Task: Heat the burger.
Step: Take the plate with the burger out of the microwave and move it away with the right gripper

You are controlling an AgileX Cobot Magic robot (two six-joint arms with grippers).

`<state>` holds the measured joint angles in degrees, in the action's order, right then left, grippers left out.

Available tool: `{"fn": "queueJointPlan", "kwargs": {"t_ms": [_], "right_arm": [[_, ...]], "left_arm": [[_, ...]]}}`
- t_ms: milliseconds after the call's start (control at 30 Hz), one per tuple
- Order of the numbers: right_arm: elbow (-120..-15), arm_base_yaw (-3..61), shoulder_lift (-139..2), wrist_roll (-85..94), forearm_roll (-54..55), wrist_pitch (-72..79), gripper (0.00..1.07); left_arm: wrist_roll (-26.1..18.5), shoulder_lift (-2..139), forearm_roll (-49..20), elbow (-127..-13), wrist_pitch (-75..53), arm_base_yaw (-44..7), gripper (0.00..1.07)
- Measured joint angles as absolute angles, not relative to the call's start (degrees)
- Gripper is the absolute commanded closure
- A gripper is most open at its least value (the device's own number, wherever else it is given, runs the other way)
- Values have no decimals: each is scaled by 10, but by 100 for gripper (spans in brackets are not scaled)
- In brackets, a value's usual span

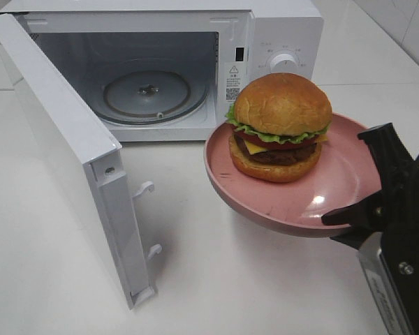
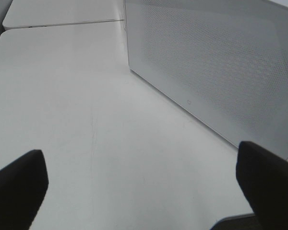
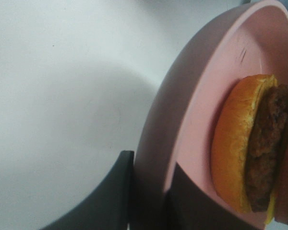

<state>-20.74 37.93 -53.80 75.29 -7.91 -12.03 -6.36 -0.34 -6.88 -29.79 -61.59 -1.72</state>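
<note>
Nearest, at the lower right of the high view, the black right end effector pinches the rim of the round pink plate, one finger under the rim and one over it, holding the plate clear of the white tabletop. On the plate's far half sits the burger with glossy golden-brown bun, green lettuce frill, yellow cheese, red tomato and dark patty. Left of the plate, the white microwave door stands swung wide open, running from the upper left toward the bottom of the frame. Beyond, along the top of the frame, the white microwave oven shows its round glass turntable. The black left end effector appears only in its own wrist view, its fingers spread wide over bare tabletop with nothing between them.
</note>
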Motion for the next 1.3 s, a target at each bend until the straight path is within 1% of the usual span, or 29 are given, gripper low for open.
{"fn": "queueJointPlan", "kwargs": {"t_ms": [233,433,500,600,667,767,833,933,1033,1100,1300], "right_arm": [[-206,379,-480,735,-107,-188,106],[-206,379,-437,663,-151,-246,106],[-206,379,-423,600,-195,-271,106],[-206,379,-423,586,-204,-274,106],[-206,379,-423,537,-231,-289,106],[-206,379,-423,509,-249,-298,106],[-206,379,-423,447,-285,-308,106],[-206,379,-423,433,-295,-311,106],[-206,379,-423,392,-324,-320,106],[-206,379,-423,333,-356,-332,106],[-206,379,-431,274,-390,-345,105]], "left_arm": [[-64,-3,-69,-298,-616,-17,7],[-64,-3,-69,-298,-616,-17,7],[-64,-3,-69,-298,-616,-17,7],[-64,-3,-69,-298,-616,-17,7],[-64,-3,-69,-298,-616,-17,7],[-64,-3,-69,-298,-616,-17,7],[-64,-3,-69,-298,-616,-17,7],[-64,-3,-69,-298,-616,-17,7],[-64,-3,-69,-298,-616,-17,7],[-64,-3,-69,-298,-616,-17,7],[-64,-3,-69,-298,-616,-17,7]]}}
